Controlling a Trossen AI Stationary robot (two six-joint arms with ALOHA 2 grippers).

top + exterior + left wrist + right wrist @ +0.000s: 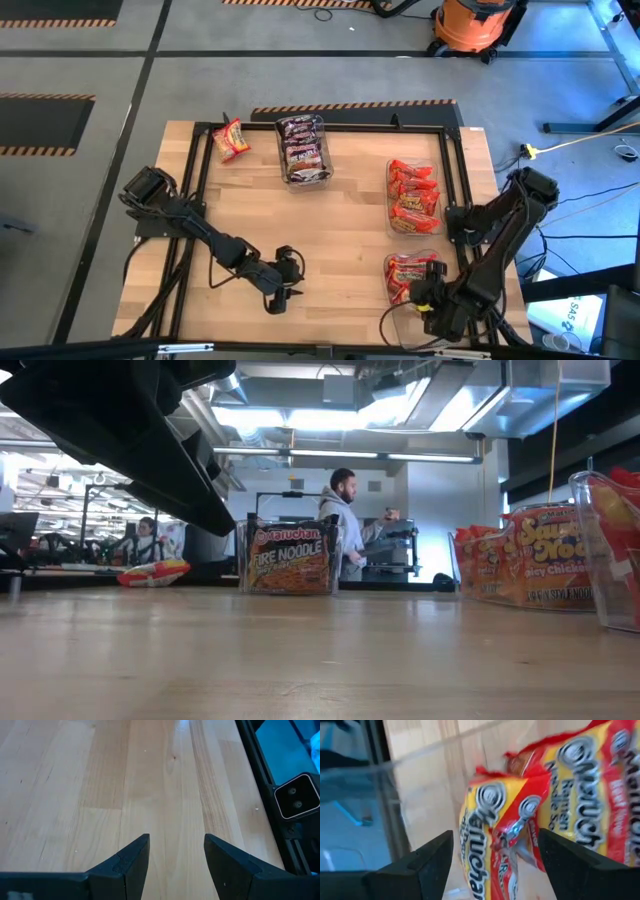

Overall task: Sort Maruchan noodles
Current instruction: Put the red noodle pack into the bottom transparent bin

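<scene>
Clearly the right gripper [428, 290] hangs over the near bin [392, 300], fingers spread around a yellow-red Maruchan packet [495, 840] without pinching it; crinkly film could snag — the left gripper [283, 283] waits, unclenched, above bare table [340, 220].

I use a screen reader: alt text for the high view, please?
Wooden table from above: three clear bins of noodle packets, one loose packet. The right gripper hangs at the nearest bin; the left gripper hovers open over bare wood.
</scene>
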